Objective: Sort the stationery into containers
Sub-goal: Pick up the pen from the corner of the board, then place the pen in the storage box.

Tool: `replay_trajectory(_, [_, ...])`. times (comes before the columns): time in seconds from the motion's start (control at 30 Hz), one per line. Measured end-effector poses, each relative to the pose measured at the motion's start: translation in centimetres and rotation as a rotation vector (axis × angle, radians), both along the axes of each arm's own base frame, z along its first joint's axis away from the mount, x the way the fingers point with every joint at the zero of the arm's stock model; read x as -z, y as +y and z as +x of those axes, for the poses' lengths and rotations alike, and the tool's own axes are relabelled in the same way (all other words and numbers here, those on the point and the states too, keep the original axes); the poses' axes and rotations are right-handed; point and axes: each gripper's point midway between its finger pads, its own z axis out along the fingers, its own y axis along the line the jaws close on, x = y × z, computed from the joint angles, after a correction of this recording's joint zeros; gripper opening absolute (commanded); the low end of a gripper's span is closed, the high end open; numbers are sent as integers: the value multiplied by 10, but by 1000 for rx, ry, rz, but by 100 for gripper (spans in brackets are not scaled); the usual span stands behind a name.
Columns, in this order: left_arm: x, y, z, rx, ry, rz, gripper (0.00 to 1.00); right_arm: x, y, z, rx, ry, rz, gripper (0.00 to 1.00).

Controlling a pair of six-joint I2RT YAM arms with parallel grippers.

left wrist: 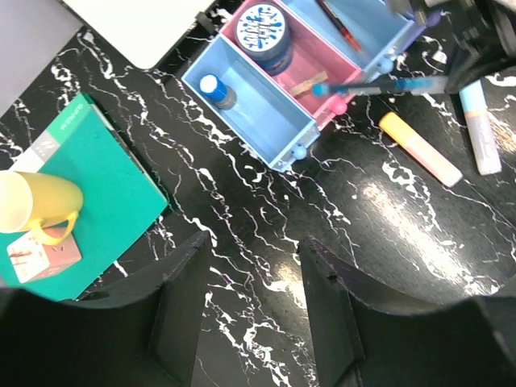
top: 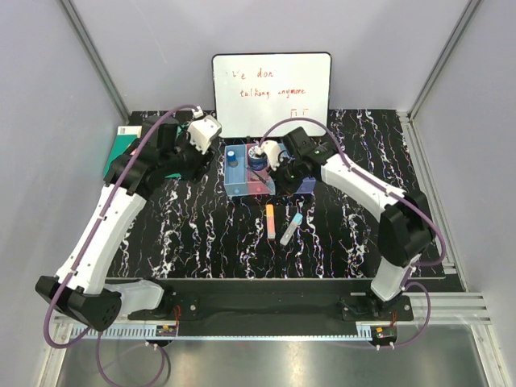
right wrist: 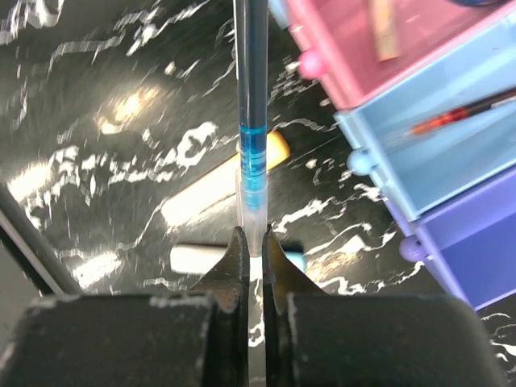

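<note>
Jaws: right gripper [right wrist: 250, 242] clenched on blue pen [right wrist: 251, 121] by its clear tail; left gripper [left wrist: 254, 250] released, above table [left wrist: 242, 201] | pen: aloft, just before containers [right wrist: 375, 173], tip near pink bin's front rim | advice: probably align pen lengthwise over bin holding red pen [right wrist: 468, 113], lower, then release | risk: catching rim

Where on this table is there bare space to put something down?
Bare tabletop: the front strip between the orange marker and the mounting plate, and the far right corner beside the whiteboard. Crowded: around the bins, where the right gripper holds a blue pen and the left gripper hovers open; a green notebook fills the far left.
</note>
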Motion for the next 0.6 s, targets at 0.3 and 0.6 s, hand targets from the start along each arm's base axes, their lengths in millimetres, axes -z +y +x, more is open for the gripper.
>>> replay_trajectory(0.3, [1, 6, 4, -21, -7, -3, 52, 3, -21, 72, 240, 64, 105, 0])
replay_trajectory(0.6, [2, 11, 6, -30, -9, 3, 52, 25, -31, 97, 367, 158, 159, 0])
